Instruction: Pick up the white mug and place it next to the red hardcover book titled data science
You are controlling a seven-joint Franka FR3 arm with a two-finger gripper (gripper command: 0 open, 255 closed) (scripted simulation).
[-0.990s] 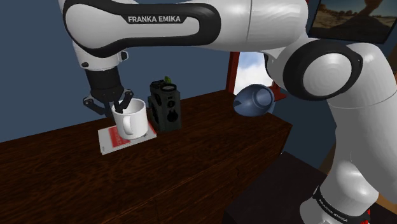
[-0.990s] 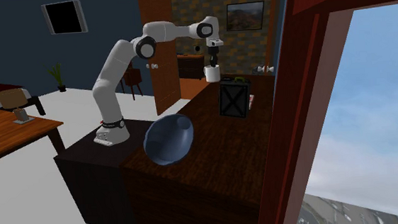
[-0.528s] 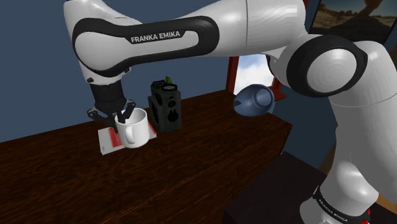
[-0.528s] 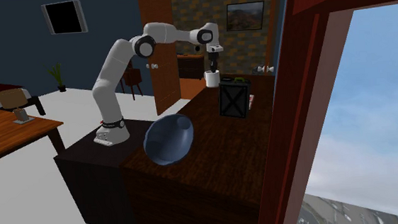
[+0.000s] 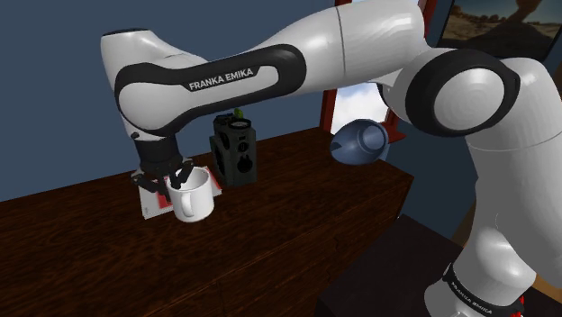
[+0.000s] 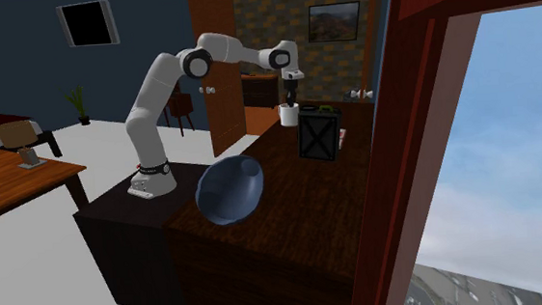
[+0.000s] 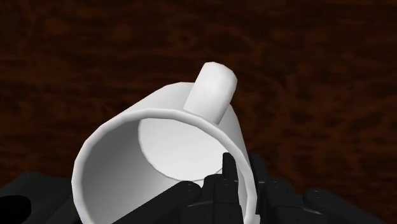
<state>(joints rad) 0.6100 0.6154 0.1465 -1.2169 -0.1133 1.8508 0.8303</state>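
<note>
Where the shoulder view looks down on the dark brown wooden surface (image 5: 270, 248), the black two-fingered hand (image 5: 171, 180) points downward and pinches the rim of a white mug (image 5: 194, 198), smooth and glossy, with a loop handle. The mug stands upright and low on the surface; whether its base touches cannot be told. Just beside it, toward this view's left, lies a red book (image 5: 153, 206), flat, with pale page edges, partly hidden by the hand. A black boxy crate (image 5: 232, 151) stands near the mug on its other side, and a round dark-blue bowl (image 5: 360, 142) sits well apart.

Seen from the second exterior view, the hand (image 6: 292, 99) holds the mug (image 6: 288, 116) at the surface's (image 6: 261, 171) far end, near the crate (image 6: 317, 134); the bowl (image 6: 230, 190) is nearest the camera.

Along the wrist view, the fingers (image 7: 227, 170) are closed on the mug's (image 7: 159, 143) wall, one inside, one outside, above the surface (image 7: 95, 51).
</note>
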